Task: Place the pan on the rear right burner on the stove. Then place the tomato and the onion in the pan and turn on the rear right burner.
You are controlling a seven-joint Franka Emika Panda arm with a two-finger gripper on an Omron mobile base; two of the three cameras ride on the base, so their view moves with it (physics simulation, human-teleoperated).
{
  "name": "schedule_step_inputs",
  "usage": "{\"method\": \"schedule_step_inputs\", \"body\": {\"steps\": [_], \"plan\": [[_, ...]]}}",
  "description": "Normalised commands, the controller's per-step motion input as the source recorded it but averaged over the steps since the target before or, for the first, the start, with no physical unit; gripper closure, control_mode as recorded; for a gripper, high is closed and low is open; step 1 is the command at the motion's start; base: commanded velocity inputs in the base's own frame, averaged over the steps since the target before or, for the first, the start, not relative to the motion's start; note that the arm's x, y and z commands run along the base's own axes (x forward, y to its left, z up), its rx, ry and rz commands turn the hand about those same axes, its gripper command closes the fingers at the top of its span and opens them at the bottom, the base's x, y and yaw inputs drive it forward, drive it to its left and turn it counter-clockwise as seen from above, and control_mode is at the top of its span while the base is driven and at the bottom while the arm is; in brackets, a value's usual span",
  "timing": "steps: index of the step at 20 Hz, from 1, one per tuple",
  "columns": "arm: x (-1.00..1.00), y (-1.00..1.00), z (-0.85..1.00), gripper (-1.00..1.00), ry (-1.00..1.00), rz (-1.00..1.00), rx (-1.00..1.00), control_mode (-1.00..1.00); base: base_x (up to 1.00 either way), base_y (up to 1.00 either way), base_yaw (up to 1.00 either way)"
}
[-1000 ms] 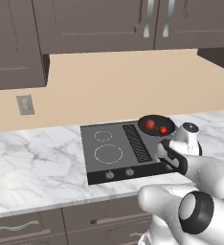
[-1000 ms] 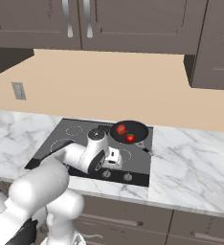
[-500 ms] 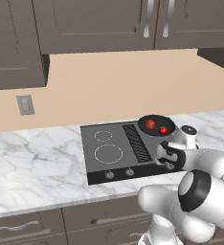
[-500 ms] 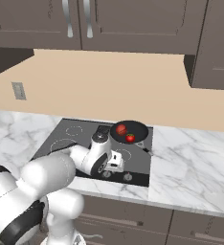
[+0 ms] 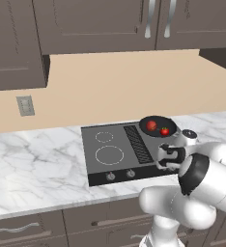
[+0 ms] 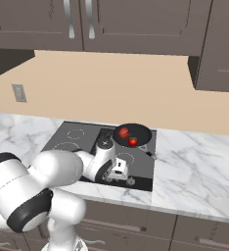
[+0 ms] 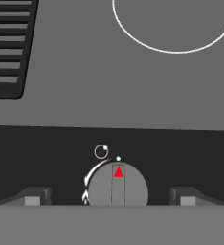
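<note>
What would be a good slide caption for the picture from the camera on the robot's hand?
Open gripper poised around a stove knob with a red pointer, burner ring and vent grille beyond.

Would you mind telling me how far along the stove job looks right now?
Done: the pan sits on the rear right burner with the tomato and onion inside. In hand: the open hand straddles a knob at the stove's front edge, fingers not yet closed. Left: gripping and turning it to light the burner.
</note>
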Motion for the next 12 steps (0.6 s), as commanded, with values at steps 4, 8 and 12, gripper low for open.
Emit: {"method": "schedule_step_inputs", "body": {"steps": [4, 8, 12], "plan": [[0.01, 0.01, -0.28, -1.0, 0.03, 0.0, 0.0, -1.0, 0.0, 0.0, 0.0], [0.01, 0.01, -0.29, -1.0, 0.03, 0.0, 0.0, -1.0, 0.0, 0.0, 0.0], [0.0, 0.11, -0.31, -1.0, 0.04, 0.0, 0.0, -1.0, 0.0, 0.0, 0.0]]}}
